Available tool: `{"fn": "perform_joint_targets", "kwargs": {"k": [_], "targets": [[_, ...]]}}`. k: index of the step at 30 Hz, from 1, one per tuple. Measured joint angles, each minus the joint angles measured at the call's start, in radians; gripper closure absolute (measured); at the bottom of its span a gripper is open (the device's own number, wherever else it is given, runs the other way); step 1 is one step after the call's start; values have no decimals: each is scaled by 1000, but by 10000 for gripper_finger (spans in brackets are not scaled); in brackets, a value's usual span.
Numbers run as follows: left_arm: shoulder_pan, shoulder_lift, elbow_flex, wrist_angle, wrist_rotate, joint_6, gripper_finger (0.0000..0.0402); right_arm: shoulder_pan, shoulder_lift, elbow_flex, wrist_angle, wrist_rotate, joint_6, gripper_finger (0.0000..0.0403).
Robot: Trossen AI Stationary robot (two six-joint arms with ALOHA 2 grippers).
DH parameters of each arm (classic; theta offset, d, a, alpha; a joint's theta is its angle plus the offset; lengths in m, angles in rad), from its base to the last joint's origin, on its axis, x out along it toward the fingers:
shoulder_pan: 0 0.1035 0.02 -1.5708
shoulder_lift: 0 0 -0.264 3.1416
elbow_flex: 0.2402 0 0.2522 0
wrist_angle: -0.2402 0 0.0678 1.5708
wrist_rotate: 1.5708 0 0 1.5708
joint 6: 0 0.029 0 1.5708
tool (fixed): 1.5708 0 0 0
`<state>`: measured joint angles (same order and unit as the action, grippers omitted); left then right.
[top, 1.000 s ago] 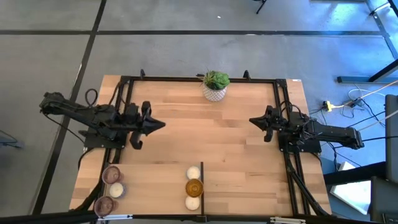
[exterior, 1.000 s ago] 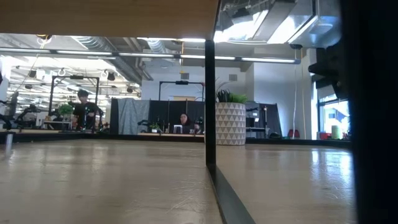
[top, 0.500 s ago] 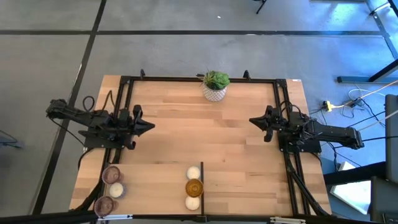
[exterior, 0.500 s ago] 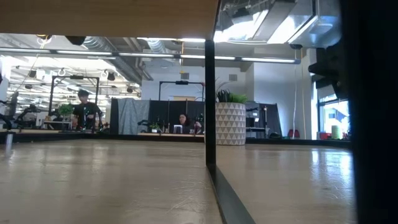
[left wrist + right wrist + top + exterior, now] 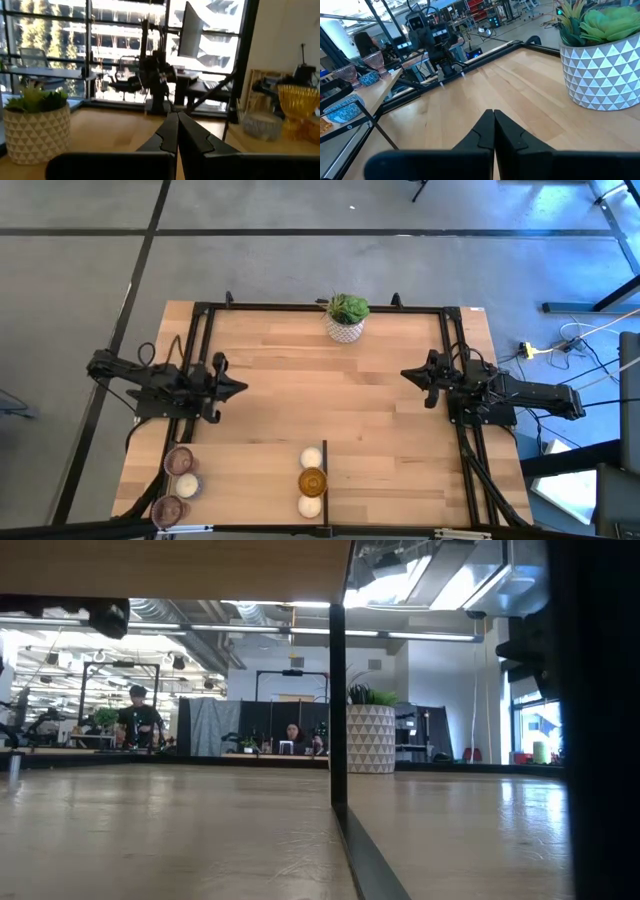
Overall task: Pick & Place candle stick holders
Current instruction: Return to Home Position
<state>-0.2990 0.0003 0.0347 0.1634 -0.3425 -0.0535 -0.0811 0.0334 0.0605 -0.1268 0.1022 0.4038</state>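
The six candle stick holders (image 5: 312,480) stand along the near edge of the table (image 5: 330,410). A white, an amber and a white one line up at its middle, and two pink glass ones with a white one between them sit by the near left corner. My left claw (image 5: 240,387) hangs over the table's left side, fingers pressed together on nothing. My right claw (image 5: 405,374) is the same over the right side. The plant pot (image 5: 346,330) sits at the far edge.
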Motion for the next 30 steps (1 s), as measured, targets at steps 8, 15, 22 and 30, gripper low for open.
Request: {"fn": "perform_joint_targets", "kwargs": {"k": [8, 15, 22, 30], "targets": [[3, 0, -26, -101, -1, 10, 400, 0, 0, 0, 0, 0, 0, 402], [46, 1, -25, -106, 26, 11, 400, 0, 0, 0, 0, 0, 0, 402], [173, 2, -25, -124, 162, -25, 400, 0, 0, 0, 0, 0, 0, 402], [239, 45, -25, -134, 223, -186, 398, 0, 0, 0, 0, 0, 0, 402]]}}
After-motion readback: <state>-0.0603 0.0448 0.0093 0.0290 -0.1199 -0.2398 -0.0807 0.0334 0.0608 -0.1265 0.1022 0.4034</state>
